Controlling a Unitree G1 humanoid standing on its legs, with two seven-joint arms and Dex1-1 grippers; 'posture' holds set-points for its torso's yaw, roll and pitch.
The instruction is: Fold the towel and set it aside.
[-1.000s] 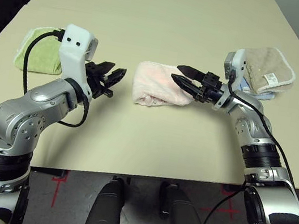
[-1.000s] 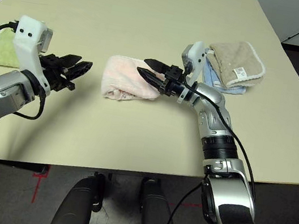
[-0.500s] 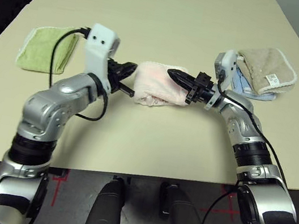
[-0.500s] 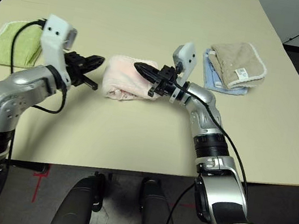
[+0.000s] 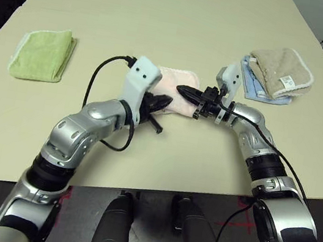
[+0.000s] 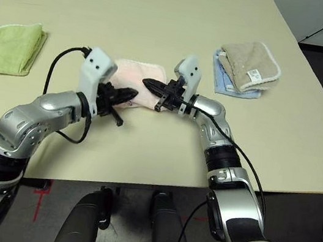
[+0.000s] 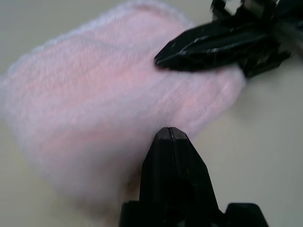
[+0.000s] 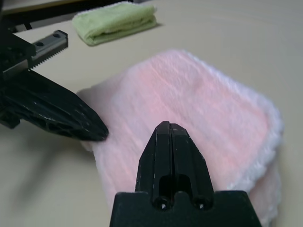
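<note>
Pink terry towel [image 5: 180, 99], likely light, floppy, best gripped by folded edges; both end effectors [image 7: 173, 128] [image 8: 171, 123] pressed together.

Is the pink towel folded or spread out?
Folded: the pale pink fluffy towel lies as a small pad, with layers stacked at its white edge.

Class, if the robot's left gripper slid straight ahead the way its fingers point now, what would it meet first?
Probably the pink towel, right at the tips of the left gripper, though its height above the cloth is unclear.
</note>
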